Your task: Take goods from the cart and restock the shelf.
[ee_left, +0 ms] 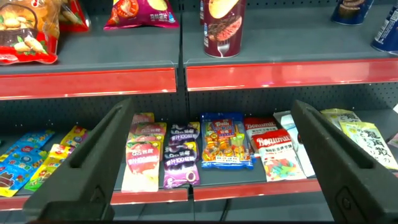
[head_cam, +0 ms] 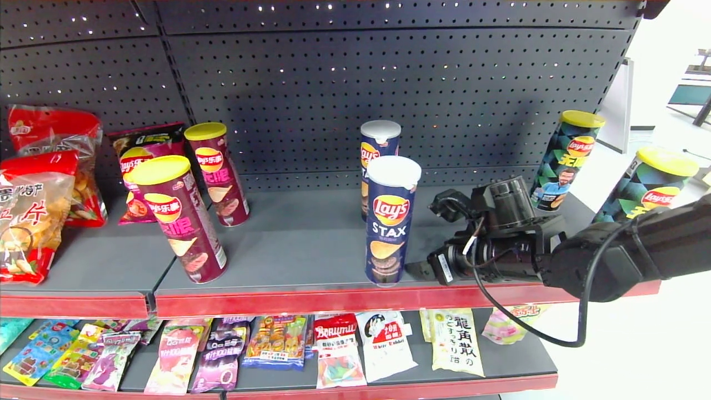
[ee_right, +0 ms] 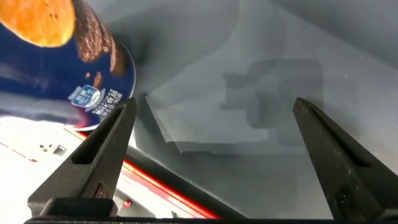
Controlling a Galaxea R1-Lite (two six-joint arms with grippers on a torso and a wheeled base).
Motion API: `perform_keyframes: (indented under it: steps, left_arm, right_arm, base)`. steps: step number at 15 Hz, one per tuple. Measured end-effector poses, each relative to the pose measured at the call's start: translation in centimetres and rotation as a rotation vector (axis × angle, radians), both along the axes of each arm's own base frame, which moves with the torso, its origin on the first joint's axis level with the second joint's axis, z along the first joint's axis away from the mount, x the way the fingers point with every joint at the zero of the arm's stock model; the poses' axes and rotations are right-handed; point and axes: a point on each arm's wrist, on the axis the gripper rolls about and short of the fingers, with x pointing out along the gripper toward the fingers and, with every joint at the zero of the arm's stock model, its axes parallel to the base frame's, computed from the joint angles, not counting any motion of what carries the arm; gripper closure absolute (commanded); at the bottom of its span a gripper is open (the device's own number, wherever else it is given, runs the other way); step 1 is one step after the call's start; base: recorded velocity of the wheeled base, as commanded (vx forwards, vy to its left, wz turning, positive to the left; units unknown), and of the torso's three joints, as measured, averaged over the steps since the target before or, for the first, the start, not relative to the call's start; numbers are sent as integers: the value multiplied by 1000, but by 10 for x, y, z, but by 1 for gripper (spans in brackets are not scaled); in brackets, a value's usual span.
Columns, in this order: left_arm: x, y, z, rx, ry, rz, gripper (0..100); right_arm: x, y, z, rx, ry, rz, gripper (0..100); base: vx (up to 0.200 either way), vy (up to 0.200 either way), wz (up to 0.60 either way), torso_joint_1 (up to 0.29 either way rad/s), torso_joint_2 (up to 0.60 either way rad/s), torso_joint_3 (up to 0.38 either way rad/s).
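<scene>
The navy blue cylindrical crisp can with a white lid [head_cam: 391, 222] stands upright at the front edge of the grey metal shelf with a red lip [head_cam: 289, 244], with a second navy can [head_cam: 379, 144] behind it. The right gripper [ee_right: 214, 106] sits low on that shelf just beside the front can, jaws released and holding nothing. The left gripper [ee_left: 210, 109] faces the colourful sweet packets [ee_left: 227, 140] on the lower shelf [ee_left: 261, 180], jaws likewise spread wide.

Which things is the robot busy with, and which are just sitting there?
Job: front blue can, right end effector open beside it, upper shelf.
Just sitting: back blue can, maroon cans, green cans, snack bags, candy packets on the lower shelf.
</scene>
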Motion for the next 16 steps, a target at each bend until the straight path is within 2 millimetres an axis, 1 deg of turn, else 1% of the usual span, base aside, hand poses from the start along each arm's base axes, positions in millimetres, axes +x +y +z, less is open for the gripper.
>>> perform_keyframes:
  steps: [16]
  left_arm:
    - [0,0,0,0,0,0,0]
  right_arm:
    - [7,6,-1,6,-8,6,0]
  base:
    - [0,0,0,0,0,0]
